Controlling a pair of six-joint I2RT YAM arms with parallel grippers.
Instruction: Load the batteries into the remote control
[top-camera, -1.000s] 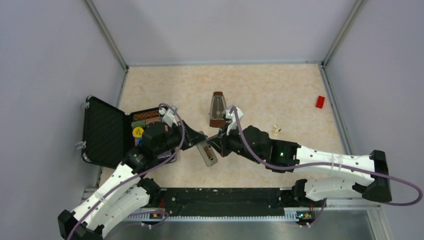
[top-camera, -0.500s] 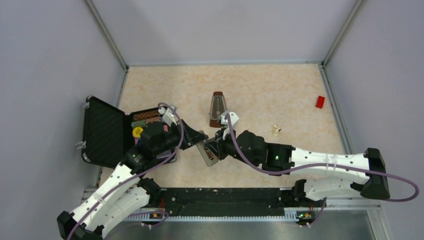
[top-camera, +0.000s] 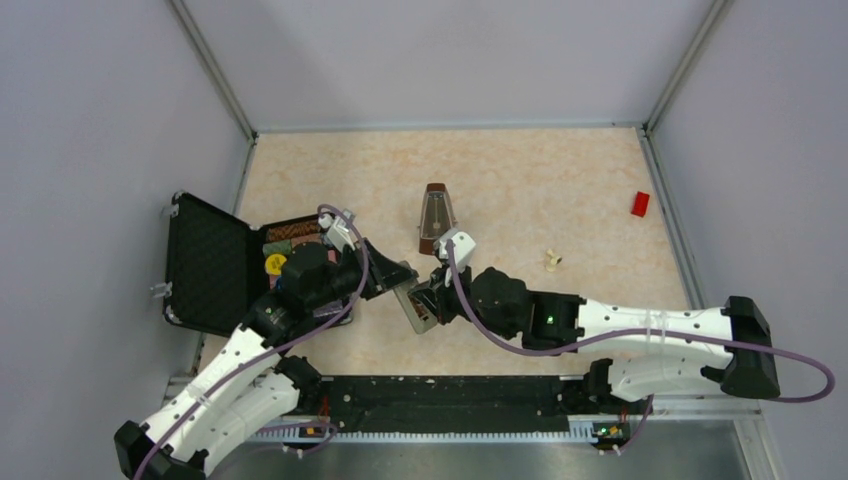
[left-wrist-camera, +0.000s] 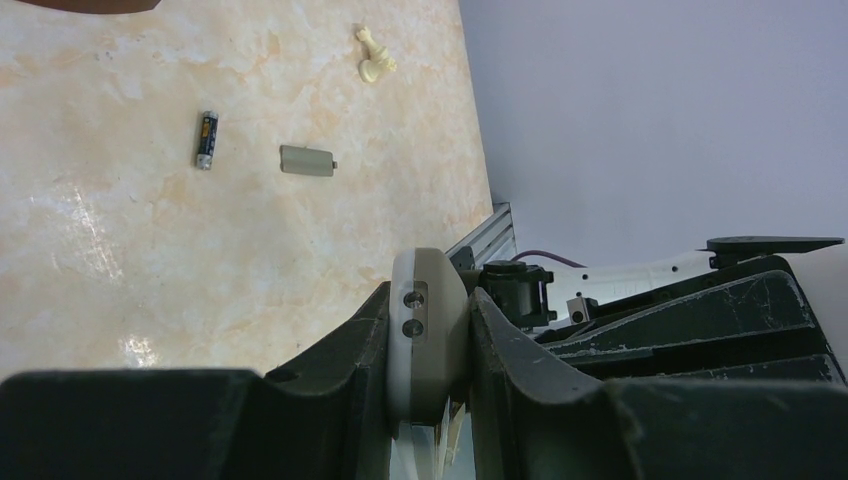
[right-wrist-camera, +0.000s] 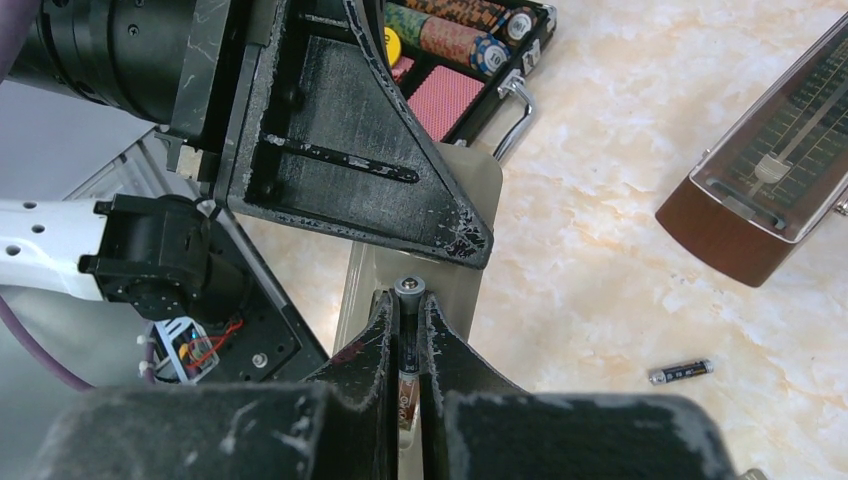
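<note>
My left gripper (left-wrist-camera: 428, 296) is shut on the remote control (left-wrist-camera: 432, 345), gripping its front and back faces and holding it above the table near the middle (top-camera: 415, 308). In the right wrist view the remote's grey back (right-wrist-camera: 465, 285) faces up. Just over that back my right gripper (right-wrist-camera: 408, 302) is shut on one battery (right-wrist-camera: 408, 289), whose metal end sticks out past the fingertips. The other battery (left-wrist-camera: 205, 140) lies loose on the table (right-wrist-camera: 680, 372), apart from both grippers. A small flat grey cover piece (left-wrist-camera: 306, 160) lies beside it.
A brown metronome (top-camera: 435, 218) stands just behind the two grippers. An open black case (top-camera: 210, 265) with chips and cards sits at the left, under the left arm. A small cream piece (top-camera: 551, 259) and a red block (top-camera: 640, 204) lie to the right.
My right arm has lowered the battery towards the remote's back. The left gripper and remote have barely moved.
</note>
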